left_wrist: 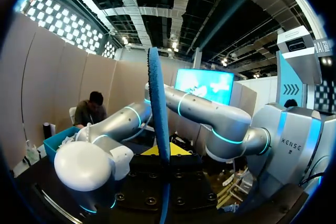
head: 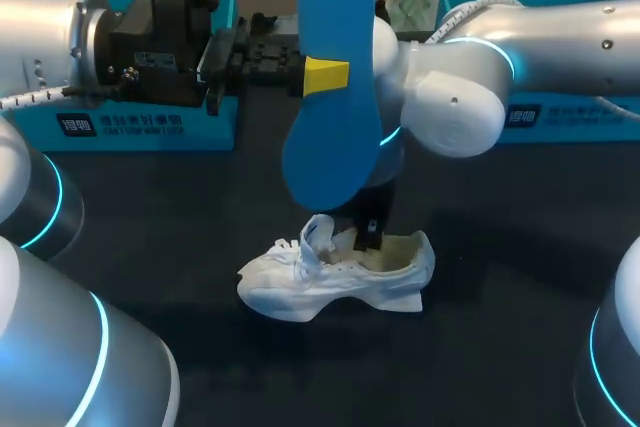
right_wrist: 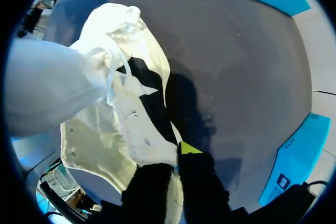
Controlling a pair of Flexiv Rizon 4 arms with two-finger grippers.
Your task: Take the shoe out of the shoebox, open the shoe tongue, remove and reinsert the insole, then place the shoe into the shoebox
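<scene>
Insole (head: pixel 331 152) hangs clamped in the left gripper (head: pixel 323 77) above the shoe (head: pixel 320 285); it could buckle going in. The right gripper (right_wrist: pixel 177 156), pinching the shoe's side, might slip.

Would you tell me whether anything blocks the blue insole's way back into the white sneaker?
Partly: the right gripper clamps the collar of the white sneaker, one finger inside the opening beneath the blue insole held by the left gripper.

Rounded silver arms (head: pixel 560 37) carry glowing cyan rings (head: pixel 505 57), black screw-studded wrist housings (head: pixel 160 42) and white cables (head: pixel 30 99).
</scene>
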